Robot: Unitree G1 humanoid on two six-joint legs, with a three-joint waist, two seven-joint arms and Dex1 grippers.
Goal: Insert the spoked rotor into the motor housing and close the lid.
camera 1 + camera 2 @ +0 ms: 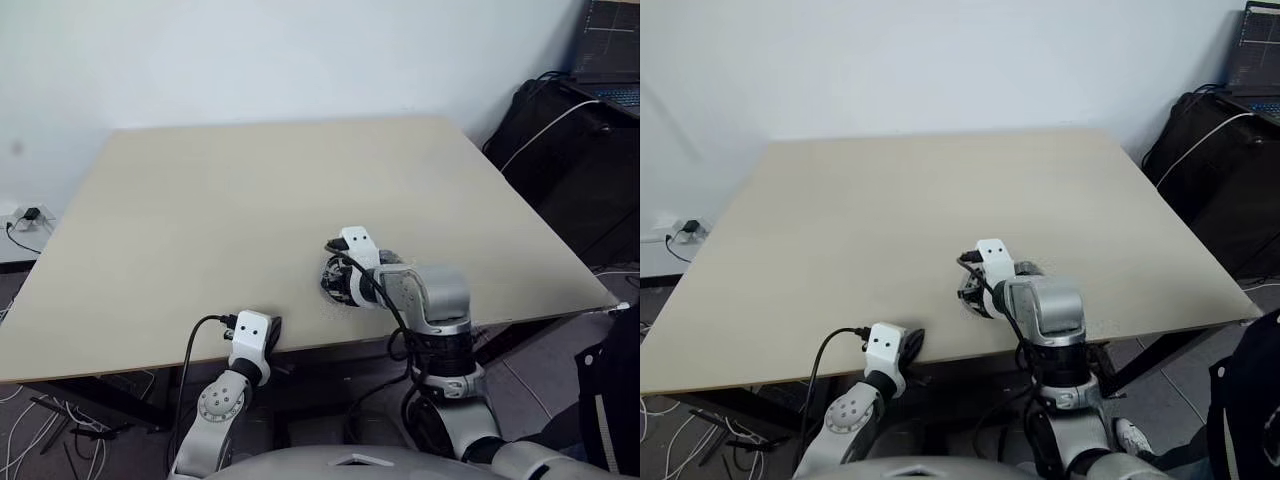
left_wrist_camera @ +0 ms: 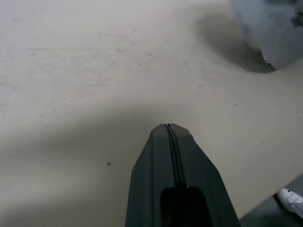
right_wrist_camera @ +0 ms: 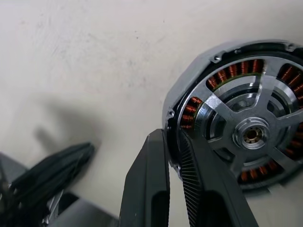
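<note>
The left gripper [image 2: 170, 130] rests on the table [image 1: 200, 220] near its front edge, fingers pressed together, holding nothing. Farther in, the right gripper [image 3: 173, 142] pinches the wall of the motor housing [image 3: 189, 80], one finger outside, one inside; the spoked rotor [image 3: 251, 135] sits within its coppery windings.

Beige table [image 1: 200, 230] before a white wall [image 1: 250, 50], laptop [image 1: 610, 45] beside.

We see the motor housing [image 3: 199, 80] tilted near the table's six o'clock edge — coppery windings ringed inside, the shiny spoked rotor [image 3: 251, 135] seated within, hub centred.
</note>
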